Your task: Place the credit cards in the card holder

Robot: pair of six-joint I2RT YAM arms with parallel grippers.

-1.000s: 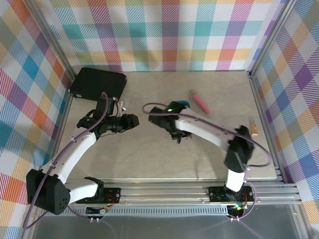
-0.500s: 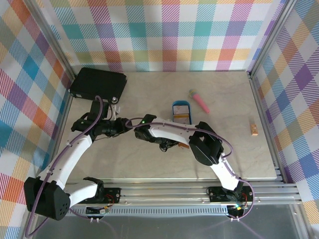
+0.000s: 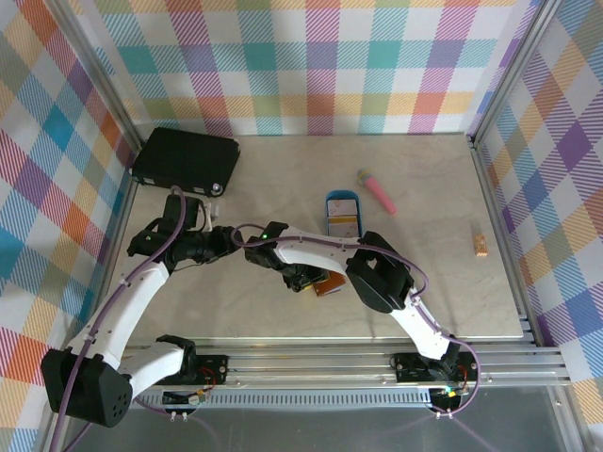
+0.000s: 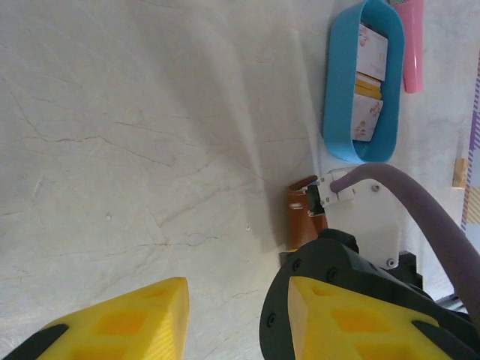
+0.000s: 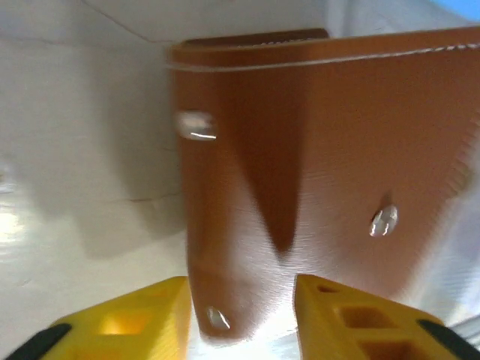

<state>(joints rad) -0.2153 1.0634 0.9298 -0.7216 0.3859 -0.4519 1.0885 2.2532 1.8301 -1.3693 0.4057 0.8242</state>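
The card holder lies near the middle of the desk, a little toward the near edge. Its brown leather outside faces up and its pockets are out of sight, so I judge it folded rather than spread ready for loading. The right end effector hangs low directly over it, with its arm bent across from the right side of the desk. In the right wrist view its yellow fingers stand apart with a corner of the leather lying in the gap, and I can make out no pinch on it. That posture fits handling the holder, to place it or open it, before anything goes in. The credit cards sit together in the blue tray, just beyond the holder toward the far edge, so the carry from tray to holder will be short. The left end effector hovers to the left of the holder, fingers apart with nothing between them, pointing across bare desk toward the holder and tray. It is probably placed there to steady the leather or to fetch a card once the pockets are exposed. The pink stick beside the tray and the black case in the far left corner lie clear of this work. No card shows at the holder, so the loading looks not yet begun.
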